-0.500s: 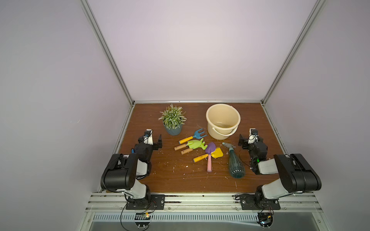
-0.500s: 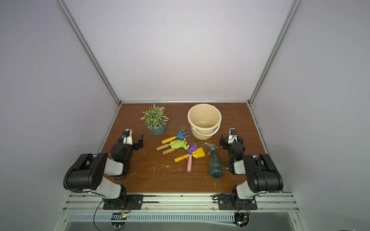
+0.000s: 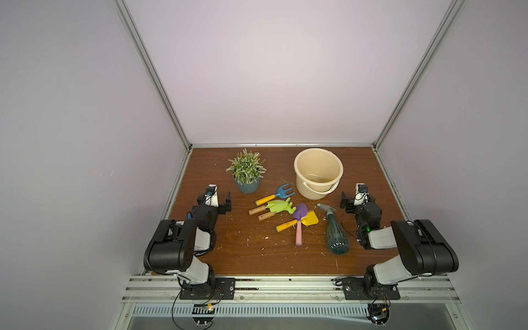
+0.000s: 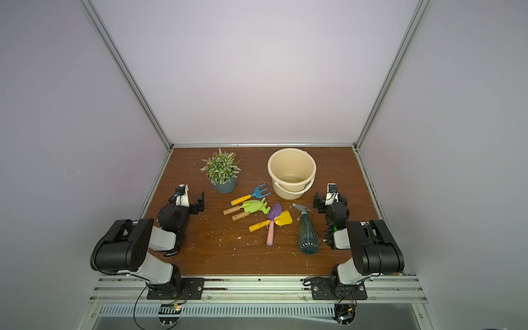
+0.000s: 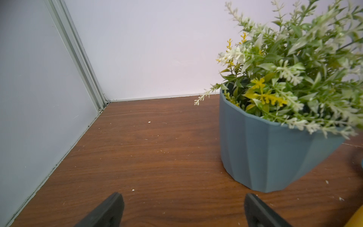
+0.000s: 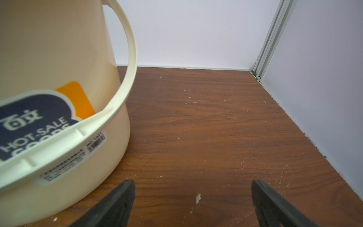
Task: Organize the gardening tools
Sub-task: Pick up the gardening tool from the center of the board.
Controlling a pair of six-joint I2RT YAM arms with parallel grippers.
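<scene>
Brown wood-grain counter (image 3: 243, 251) carries both arms folded low, elbows raised near the bases, forearms level. The left pincer (image 3: 220, 197) and right pincer (image 3: 353, 197) point at the rear wall, jaws wide, holding nothing. The bright plastic hand tools (image 3: 278, 206) lie between the two pincers. The teal ribbed spray bottle (image 3: 337, 234) lies beside the right wrist. The cream plastic bucket (image 6: 59, 78) stands ahead of the right pincer, toward the left arm.

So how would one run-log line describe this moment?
left hand: open, empty; right hand: open, empty; teal ribbed spray bottle: lying on side; cream plastic bucket: upright, no tools inside
</scene>
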